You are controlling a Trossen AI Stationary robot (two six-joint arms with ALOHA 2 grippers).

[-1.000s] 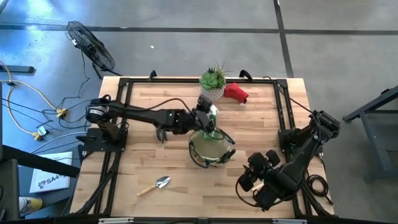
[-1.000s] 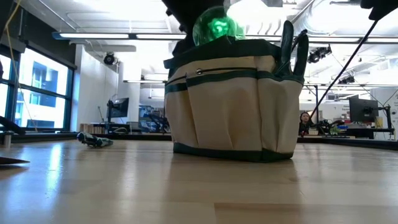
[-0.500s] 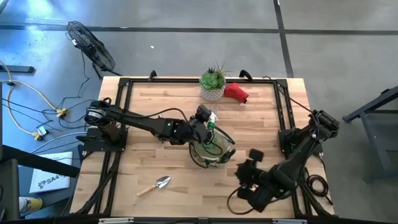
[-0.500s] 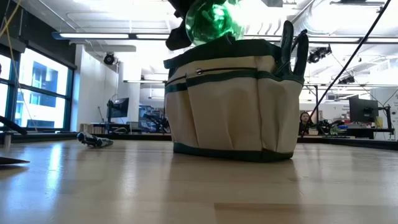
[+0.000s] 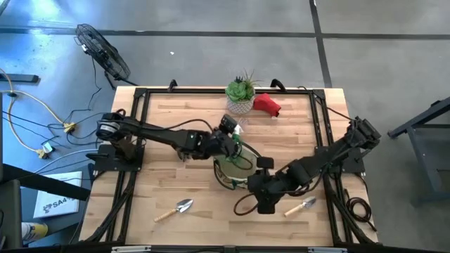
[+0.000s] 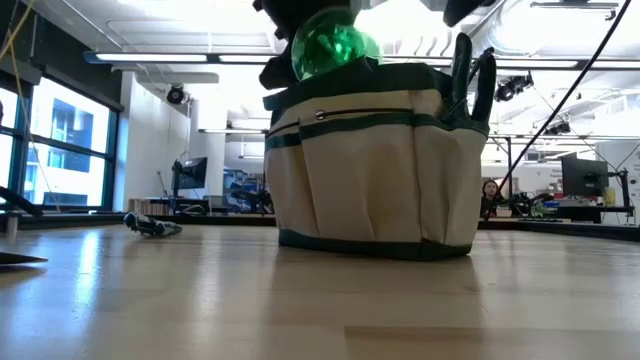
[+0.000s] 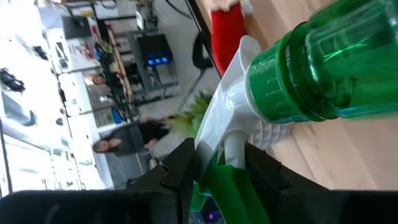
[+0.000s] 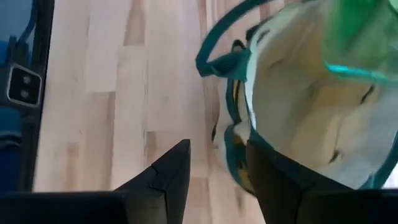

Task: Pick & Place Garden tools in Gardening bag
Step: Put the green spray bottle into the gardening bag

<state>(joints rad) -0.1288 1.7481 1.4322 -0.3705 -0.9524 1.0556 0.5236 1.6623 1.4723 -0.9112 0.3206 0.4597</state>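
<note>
The gardening bag point(image 5: 238, 167) stands mid-table point(image 5: 176, 126); spray bottle point(image 6: 330, 45) is clamped by left gripper point(image 5: 230, 139) above its rim; right gripper point(image 5: 259, 176), parted, is beside it.

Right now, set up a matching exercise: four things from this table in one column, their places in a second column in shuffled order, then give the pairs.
Things
1. green spray bottle
2. red soft item
3. plant in a white pot
4. right gripper

Places
A. lying on the table at the far edge, right of the pot
B. beside the gardening bag, at its right rim
C. held by the left gripper over the bag's opening
D. standing at the table's far edge, behind the bag

Pairs: 1-C, 2-A, 3-D, 4-B
</note>
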